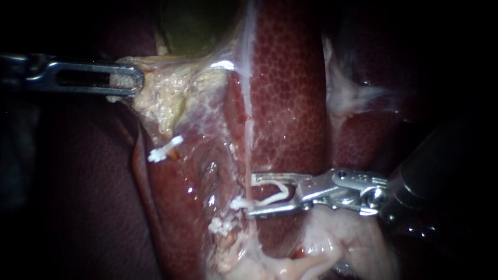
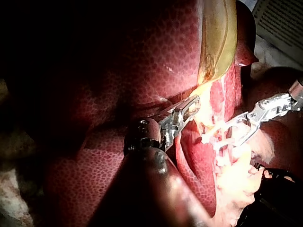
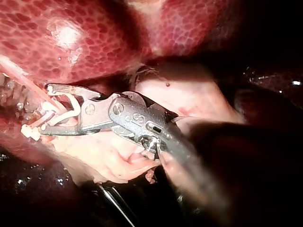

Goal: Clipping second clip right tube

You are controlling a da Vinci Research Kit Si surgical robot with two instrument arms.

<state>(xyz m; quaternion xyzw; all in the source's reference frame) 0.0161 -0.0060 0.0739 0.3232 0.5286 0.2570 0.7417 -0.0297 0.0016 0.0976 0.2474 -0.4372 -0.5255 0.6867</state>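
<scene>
Right instrument [image 1: 250,195], its dark shaft lying nearest the endoscope at the lower right, is presenting its jaws across the right tube [image 1: 248,140]. The jaws are standing apart and carrying a loaded clip [image 1: 277,196], white and still open, with one leg against each jaw. The tube is passing through the gap between the clip's legs and is not yet being squeezed. This tube is running as a thin pale strand down the face of the liver [image 1: 290,93], from beside the gallbladder [image 1: 192,26] toward a lower clip [image 1: 222,226] that appears to be sitting on the same strand, just below the jaws. A further clip [image 1: 165,149] is sitting well apart on the tube to the left. Left instrument [image 1: 139,80] is coming in from the left, its slotted jaws apparently closed on pale fatty tissue [image 1: 166,98] at the gallbladder's lower end. Judged from these views, the tube is behaving as a soft, wet, slippery and easily torn cord of almost no weight, probably being kept straight by that hold. It is best taken squarely across its full width, close above the lower clip but not touching it, with the clip's tips lying past the far side. It should be closed by squeezing only, never by pulling.
</scene>
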